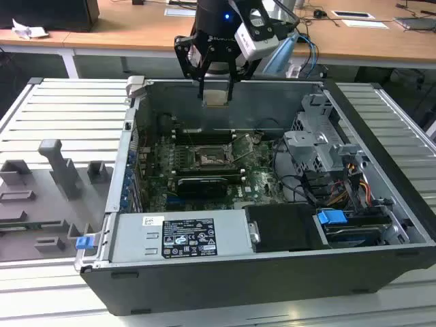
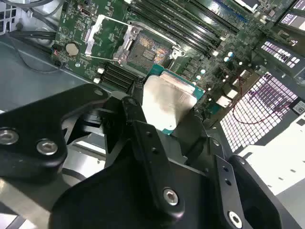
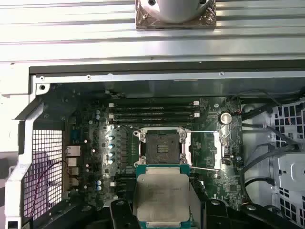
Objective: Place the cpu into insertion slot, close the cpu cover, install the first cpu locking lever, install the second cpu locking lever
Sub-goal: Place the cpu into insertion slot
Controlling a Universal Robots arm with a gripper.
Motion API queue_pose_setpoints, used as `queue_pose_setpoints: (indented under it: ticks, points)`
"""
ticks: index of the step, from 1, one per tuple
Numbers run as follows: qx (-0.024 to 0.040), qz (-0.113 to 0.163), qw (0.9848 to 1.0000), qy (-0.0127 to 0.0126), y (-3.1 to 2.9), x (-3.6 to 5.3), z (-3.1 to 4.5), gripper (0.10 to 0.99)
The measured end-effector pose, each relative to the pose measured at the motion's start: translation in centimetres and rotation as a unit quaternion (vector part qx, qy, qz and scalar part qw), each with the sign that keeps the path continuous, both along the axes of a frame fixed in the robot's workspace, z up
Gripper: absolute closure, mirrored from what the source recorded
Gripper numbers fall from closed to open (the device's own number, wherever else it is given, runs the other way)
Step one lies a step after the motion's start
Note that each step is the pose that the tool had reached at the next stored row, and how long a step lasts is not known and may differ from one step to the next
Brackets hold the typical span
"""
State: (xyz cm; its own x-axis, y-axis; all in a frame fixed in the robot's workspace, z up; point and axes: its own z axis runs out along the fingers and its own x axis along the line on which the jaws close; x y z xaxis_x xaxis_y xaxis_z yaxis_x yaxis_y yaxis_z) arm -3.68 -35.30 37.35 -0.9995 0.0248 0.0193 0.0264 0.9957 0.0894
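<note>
Bench (image 1: 61,116) of grey metal slats, carrying one open computer case (image 1: 204,279) laid on its side. Inside the case, one green circuit board (image 3: 95,143). Above the case's far wall in the exterior view, one tool (image 1: 216,97), hanging well clear of the board and closed on one cpu (image 3: 162,195). Two black fingers (image 2: 143,138), pressed to opposite edges of the chip and parted no wider than it. On the board, one bank of long black memory slots (image 3: 152,114). Near that bank, one cpu cover (image 3: 218,145), swung open to one side of the socket. Next to the cover, one insertion slot (image 3: 161,145), silvery rim, dark centre bare, not yet filled. Last, the cpu itself: flat, square, pale metallic face plain in both wrist views, held apart from the slot.
</note>
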Motion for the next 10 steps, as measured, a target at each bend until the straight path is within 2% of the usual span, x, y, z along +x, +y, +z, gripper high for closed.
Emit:
queue_pose_setpoints:
  ticks: [4, 10]
  points:
    - [-0.0005, -0.019, 0.9998, 0.0, 0.01, -0.01, -0.08, 0.557]
    - [-0.0009, -0.02, 0.9998, 0.0001, 0.0, -0.02, -0.31, 0.557]
